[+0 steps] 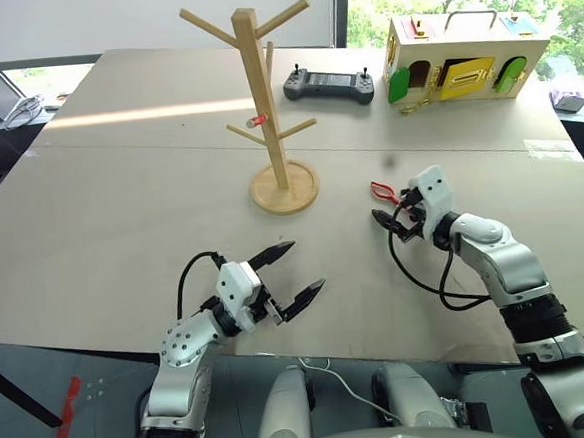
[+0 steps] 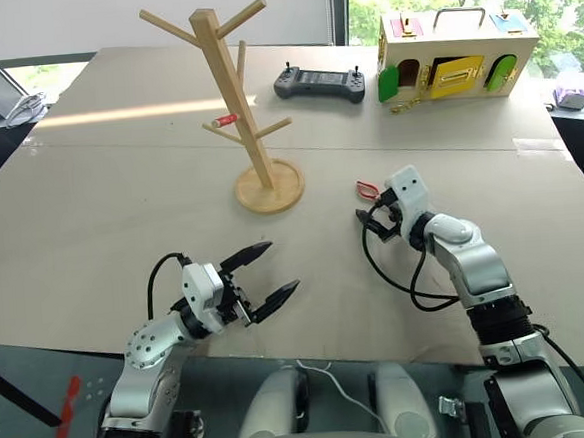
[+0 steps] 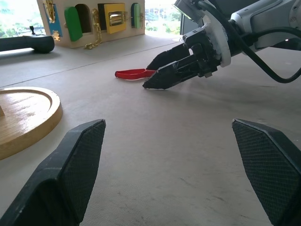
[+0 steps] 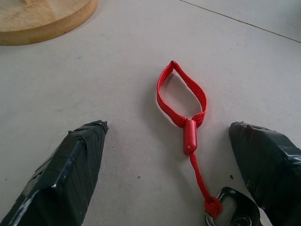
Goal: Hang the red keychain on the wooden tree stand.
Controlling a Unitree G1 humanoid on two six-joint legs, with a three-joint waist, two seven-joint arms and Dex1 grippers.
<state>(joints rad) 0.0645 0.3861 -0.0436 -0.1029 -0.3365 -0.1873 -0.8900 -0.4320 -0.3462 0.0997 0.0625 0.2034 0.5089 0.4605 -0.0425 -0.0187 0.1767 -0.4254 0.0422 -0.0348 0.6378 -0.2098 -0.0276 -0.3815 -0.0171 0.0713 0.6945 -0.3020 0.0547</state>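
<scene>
Because the red keychain (image 4: 186, 117) lying flat on the table (image 1: 122, 221) between the spread fingers of the right gripper (image 1: 392, 219) looks light, limp and thin, the firmer red bead below its loop seems the surest pinch point.

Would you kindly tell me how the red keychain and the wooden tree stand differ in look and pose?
The red keychain is a thin cord loop lying flat; the wooden tree stand is a tall pale post standing upright with angled pegs. The keychain lies between the right hand fingers; the stand stands apart. Both rest on the table.
</scene>
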